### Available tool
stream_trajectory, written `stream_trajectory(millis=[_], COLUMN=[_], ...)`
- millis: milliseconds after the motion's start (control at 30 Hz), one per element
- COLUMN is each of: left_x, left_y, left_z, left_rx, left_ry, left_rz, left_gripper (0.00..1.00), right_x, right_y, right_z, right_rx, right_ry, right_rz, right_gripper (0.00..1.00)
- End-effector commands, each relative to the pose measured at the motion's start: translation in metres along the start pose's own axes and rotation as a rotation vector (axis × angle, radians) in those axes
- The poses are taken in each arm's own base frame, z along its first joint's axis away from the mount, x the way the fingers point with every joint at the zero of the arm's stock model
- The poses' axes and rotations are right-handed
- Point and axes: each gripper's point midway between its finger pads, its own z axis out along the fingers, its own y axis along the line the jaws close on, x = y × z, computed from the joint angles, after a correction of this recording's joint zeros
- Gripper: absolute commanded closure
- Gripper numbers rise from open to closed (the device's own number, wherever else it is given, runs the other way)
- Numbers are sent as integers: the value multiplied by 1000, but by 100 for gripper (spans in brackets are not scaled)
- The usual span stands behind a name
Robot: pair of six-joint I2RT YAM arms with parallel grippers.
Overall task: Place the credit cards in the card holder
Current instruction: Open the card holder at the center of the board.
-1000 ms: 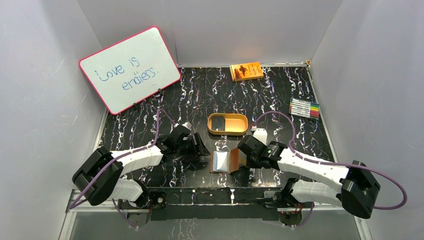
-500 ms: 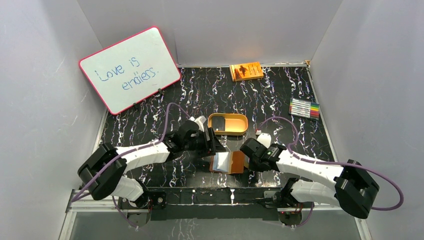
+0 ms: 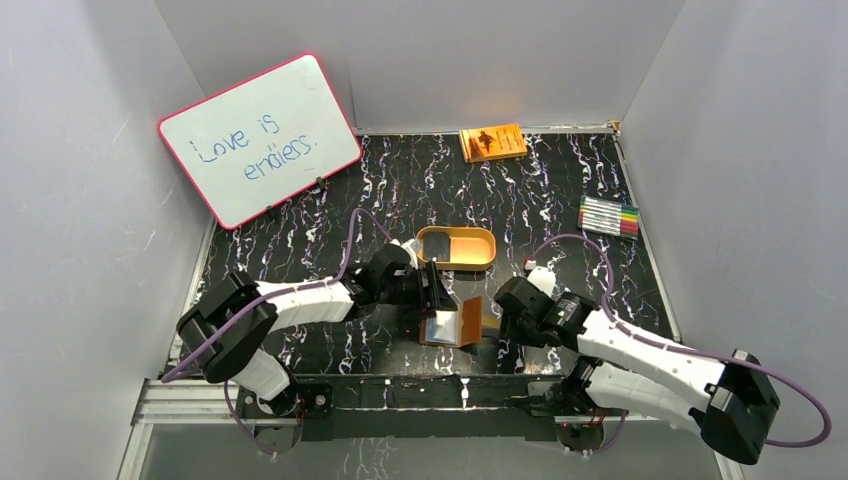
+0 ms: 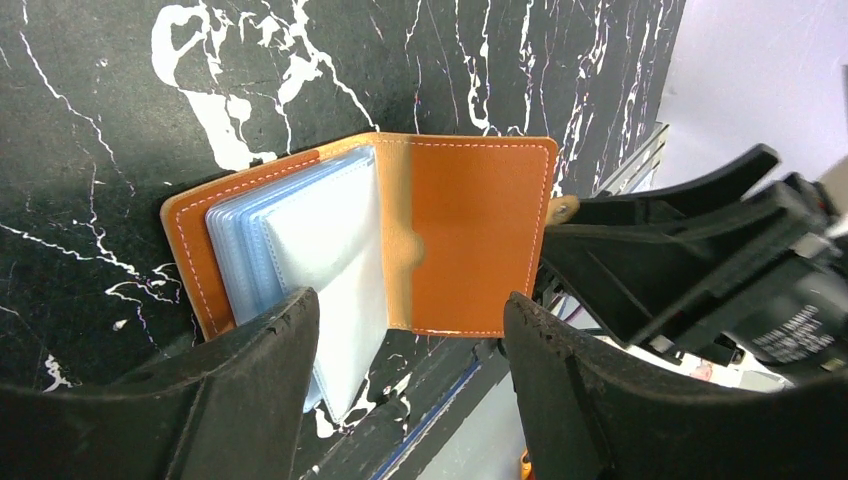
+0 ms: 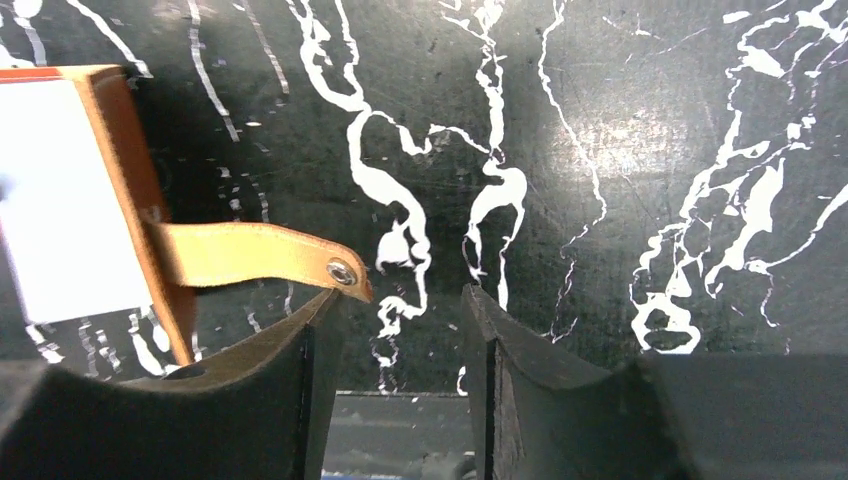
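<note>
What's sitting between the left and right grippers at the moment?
The open card holder lies between the left gripper and right gripper, in the top view.

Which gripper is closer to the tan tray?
Left. The left gripper is just in front of the tray; the right gripper is farther, right of the card holder.

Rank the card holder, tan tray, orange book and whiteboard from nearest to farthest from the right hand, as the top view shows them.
From the right hand:
1. card holder, lying open just to its left at the near edge.
2. tan tray, mid-table, behind the holder.
3. orange book, at the back edge.
4. whiteboard, propped in the far left corner.
</note>
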Motion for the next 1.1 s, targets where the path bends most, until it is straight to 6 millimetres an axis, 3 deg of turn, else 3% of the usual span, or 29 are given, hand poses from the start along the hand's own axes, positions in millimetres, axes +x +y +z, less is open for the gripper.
stream_trajectory(millis=[0,200,300,433,567,767,933,1067], left_x=[-8,-8,-8,-8,-9,-10,-9,-9], left_y=[-13,-9,-8,-5,-4,-1,2,2], left_z=[1,6,8,10,14,19,22,24], left_rx=[24,9,4,-4,-22,-50,-57,-59], left_ry=[-16,-7,-7,-3,5,22,30,36], left_rz=[30,29,30,30,36,42,35,32], left_gripper=[35,35,36,36,36,36,36,36], right_x=[-25,-63,-73,-66,-42,-20,-14,-19], right_y=[13,37,70,121,148,165,166,154], right_z=[-34,-85,-107,-124,-121,-113,-95,-72], right_rx=[-40,-165,-336,-598,-743,-807,-750,-643], right_ry=[-50,-153,-178,-145,-38,41,61,30], right_rz=[38,-6,-88,-224,-318,-377,-372,-313], right_gripper=[45,45,51,65,72,75,77,82])
